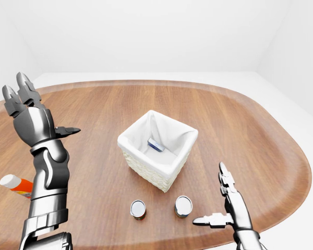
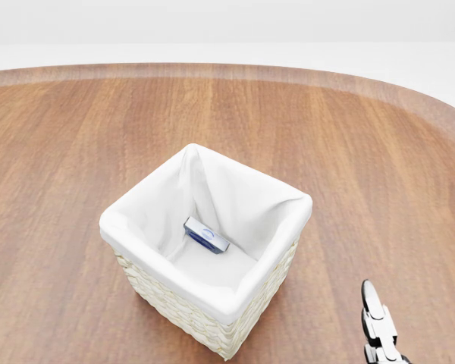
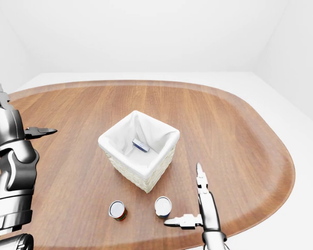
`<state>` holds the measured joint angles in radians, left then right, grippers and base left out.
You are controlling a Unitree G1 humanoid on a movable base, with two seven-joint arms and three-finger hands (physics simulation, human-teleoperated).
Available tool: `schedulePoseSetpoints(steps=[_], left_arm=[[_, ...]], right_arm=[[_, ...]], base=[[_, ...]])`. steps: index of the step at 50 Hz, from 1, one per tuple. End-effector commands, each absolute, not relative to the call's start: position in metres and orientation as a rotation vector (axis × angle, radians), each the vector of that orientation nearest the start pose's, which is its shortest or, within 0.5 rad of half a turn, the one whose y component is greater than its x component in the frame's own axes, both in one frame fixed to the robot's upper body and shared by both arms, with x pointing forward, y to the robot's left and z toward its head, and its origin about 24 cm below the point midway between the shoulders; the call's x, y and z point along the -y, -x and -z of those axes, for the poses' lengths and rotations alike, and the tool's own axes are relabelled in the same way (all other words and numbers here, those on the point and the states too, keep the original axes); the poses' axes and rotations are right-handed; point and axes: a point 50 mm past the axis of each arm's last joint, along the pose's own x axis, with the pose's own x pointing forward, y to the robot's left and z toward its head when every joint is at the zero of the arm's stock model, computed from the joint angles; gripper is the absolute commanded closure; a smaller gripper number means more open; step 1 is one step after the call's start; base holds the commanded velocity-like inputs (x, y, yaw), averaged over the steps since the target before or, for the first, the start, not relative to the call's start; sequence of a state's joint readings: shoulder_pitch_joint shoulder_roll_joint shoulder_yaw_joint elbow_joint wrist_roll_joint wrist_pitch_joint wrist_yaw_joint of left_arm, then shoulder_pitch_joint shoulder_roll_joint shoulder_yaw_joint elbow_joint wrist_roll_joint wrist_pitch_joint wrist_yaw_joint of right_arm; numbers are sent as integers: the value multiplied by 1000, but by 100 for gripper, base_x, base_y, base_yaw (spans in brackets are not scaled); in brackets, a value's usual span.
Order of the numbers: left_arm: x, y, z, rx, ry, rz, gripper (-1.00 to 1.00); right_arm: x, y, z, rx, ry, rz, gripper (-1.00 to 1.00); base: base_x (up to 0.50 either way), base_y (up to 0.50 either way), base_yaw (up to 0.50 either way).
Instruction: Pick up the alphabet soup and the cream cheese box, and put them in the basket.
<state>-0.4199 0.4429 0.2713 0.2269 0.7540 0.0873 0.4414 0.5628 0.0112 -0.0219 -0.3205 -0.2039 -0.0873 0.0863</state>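
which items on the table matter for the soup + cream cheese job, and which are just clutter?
Job items:
- basket
- small blue box inside the basket, probably the cream cheese
- two cans below the basket in the left-eye view; labels unreadable, one is presumably the soup

Clutter:
- orange tube with white cap at the left edge
- whichever can is not the soup

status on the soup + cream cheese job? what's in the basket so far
Done: a small blue box, apparently the cream cheese box, lies inside the basket. In hand: nothing; left hand is raised and open, right hand is open and low beside the cans. Left: two cans stand on the table outside the basket; one should be the soup.
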Motion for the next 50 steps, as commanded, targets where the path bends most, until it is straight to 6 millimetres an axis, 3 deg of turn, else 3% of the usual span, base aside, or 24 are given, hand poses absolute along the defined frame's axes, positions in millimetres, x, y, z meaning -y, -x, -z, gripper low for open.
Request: schedulePoseSetpoints(steps=[1,21,50], left_arm=[[-294,-303,-168,303,-1056,-812,-100],[-294,-302,-168,308,-1057,-809,-100],[-293,-302,-167,313,-1060,-803,-100]], right_arm=[[172,-131,-11,-206,212,35,-100],[169,-117,26,-370,257,5,-100],[157,-121,37,-383,355,-27,-100]], base=[[0,0,0],[0,0,0],[0,0,0]])
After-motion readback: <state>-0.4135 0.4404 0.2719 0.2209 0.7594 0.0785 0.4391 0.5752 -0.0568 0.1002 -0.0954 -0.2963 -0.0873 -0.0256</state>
